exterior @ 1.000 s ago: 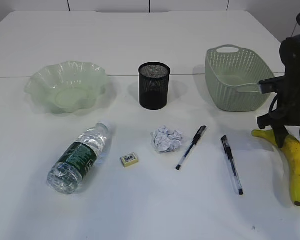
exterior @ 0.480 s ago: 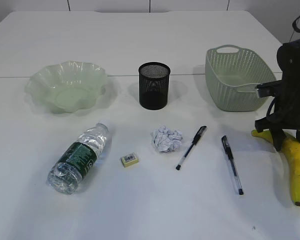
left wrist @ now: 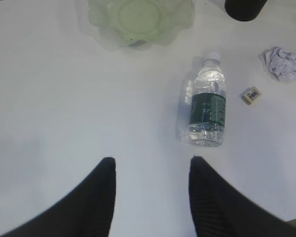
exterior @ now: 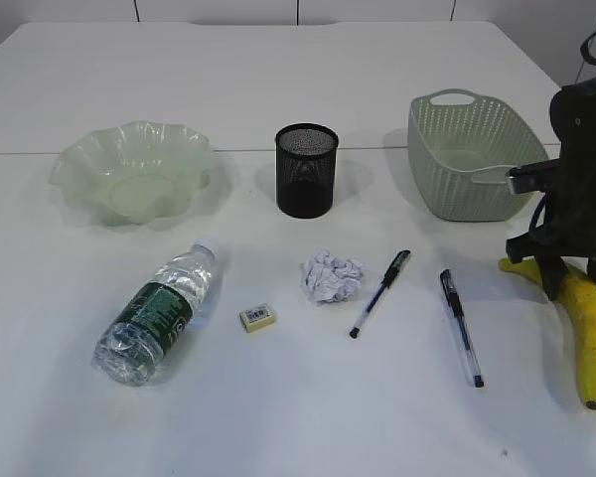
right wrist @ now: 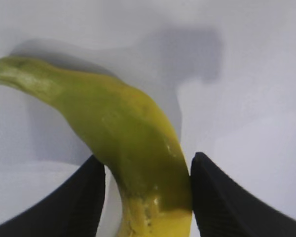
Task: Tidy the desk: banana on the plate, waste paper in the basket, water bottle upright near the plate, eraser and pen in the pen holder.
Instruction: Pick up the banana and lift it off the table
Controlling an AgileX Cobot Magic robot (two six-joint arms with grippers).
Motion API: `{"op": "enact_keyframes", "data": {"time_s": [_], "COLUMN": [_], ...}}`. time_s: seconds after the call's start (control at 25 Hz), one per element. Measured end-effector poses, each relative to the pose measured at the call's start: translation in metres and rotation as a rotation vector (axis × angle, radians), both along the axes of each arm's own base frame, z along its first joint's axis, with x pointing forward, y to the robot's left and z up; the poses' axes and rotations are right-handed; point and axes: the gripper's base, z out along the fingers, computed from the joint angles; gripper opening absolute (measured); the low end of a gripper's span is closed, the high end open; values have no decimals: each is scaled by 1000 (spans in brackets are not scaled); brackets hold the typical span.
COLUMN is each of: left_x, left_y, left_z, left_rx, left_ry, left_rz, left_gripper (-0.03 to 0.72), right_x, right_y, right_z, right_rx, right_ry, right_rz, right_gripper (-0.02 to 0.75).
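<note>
Nothing on the white tabletop has reached its place yet, so the tidying is at its very first step. The yellow banana with a greenish stem end lies along the right edge of the tabletop, and the black right gripper stands over its stem end; in the right wrist view the two fingers sit on either side of the fruit, touching or all but touching its skin, so the grasp looks formed or just forming, and the banana rests on the table, not lifted. The pale green scalloped glass plate, its target, sits empty toward the far left.

The rest is untouched. The crumpled ball of white waste paper lies near the middle of the tabletop, well apart from the pale green woven plastic basket at the far right. The clear water bottle with a dark green label lies on its side toward the near left. The small yellow eraser and two black-and-clear pens lie flat in front of the black mesh pen holder. The left gripper hovers open and empty above bare tabletop near the bottle.
</note>
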Motion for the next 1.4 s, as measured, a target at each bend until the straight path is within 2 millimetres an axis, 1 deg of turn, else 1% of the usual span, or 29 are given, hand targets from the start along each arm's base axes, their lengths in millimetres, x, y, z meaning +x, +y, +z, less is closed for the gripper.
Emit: {"op": "enact_keyframes", "data": {"time_s": [0.12,0.4,0.72,1.4], "left_x": [0,0,0,0], "left_y": [0,0,-1,-4], "left_z": [0,0,0,1], "left_rx": [0,0,-7,-42], "left_ry": [0,0,0,1], "left_rz": [0,0,-2,-14], "left_gripper": [341,341,341,340], "right_x": [0,0,1,-5], "right_y": [0,0,0,2], "right_z": [0,0,0,1], "right_rx": [0,1,3,26], "right_ry": [-2,-4,-9,51], "right_rz": [0,1,3,-30], "right_gripper": [404,323,267,262]}}
